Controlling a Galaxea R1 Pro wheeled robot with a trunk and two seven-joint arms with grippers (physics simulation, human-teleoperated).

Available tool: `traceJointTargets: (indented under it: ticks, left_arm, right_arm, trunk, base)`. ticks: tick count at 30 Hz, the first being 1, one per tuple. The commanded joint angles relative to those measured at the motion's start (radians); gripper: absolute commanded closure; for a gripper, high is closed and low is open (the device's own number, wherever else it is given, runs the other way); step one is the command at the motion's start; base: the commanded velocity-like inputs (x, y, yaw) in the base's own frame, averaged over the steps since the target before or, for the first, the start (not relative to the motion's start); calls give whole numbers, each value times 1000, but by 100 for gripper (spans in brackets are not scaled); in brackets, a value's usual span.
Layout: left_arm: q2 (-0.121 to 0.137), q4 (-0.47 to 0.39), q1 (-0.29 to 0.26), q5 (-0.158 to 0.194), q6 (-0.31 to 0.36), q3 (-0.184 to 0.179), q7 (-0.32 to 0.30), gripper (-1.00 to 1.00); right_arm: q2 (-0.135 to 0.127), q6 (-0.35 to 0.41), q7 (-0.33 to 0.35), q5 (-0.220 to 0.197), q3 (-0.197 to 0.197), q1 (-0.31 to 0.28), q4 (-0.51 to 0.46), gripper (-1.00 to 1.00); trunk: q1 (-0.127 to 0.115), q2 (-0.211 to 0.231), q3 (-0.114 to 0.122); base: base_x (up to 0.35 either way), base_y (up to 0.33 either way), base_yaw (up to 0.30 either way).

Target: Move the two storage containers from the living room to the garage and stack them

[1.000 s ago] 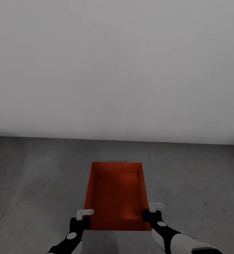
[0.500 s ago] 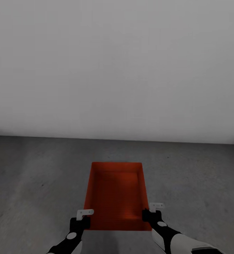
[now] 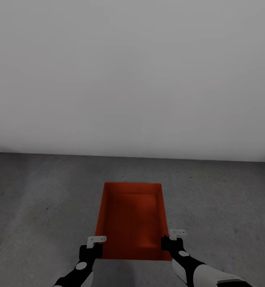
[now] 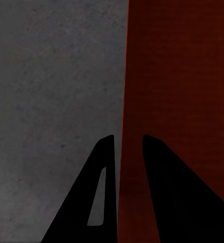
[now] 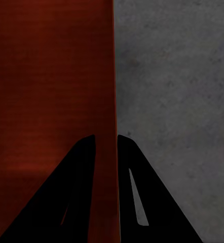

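Smooth, matte orange-red storage container [image 3: 130, 217]; floor [image 3: 40, 207] is mottled, matte grey concrete.

Flat even light, soft shadows (wrist views dim).

Two robot arms reach in from the lower edge of the head view. Each forearm is glossy white with black jointed wrist sections and a small round pale disc on the black. The left gripper [image 3: 95, 244] and right gripper [image 3: 170, 238] each carry a pale grey bracket with tiny screw dots. In the wrist views, the fingers [image 4: 104, 192] are matte black tapering wedges, each with a narrow slot.
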Motion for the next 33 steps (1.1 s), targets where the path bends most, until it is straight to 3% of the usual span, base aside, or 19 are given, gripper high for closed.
traceJointTargets:
  ticks: [1, 33]
  left_arm:
    - [1, 3, 0, 6, -1, 11, 7, 100]
    - [1, 3, 0, 7, -1, 11, 7, 100]
  right_arm:
    - [-8, -8, -25, -15, -68, -2, -3, 100]
    - [-8, -8, -25, -16, -68, -2, -3, 100]
  trunk:
    - [4, -8, -4]
    - [127, -232, -104]
  base:
    - [0, 0, 0]
    - [0, 0, 0]
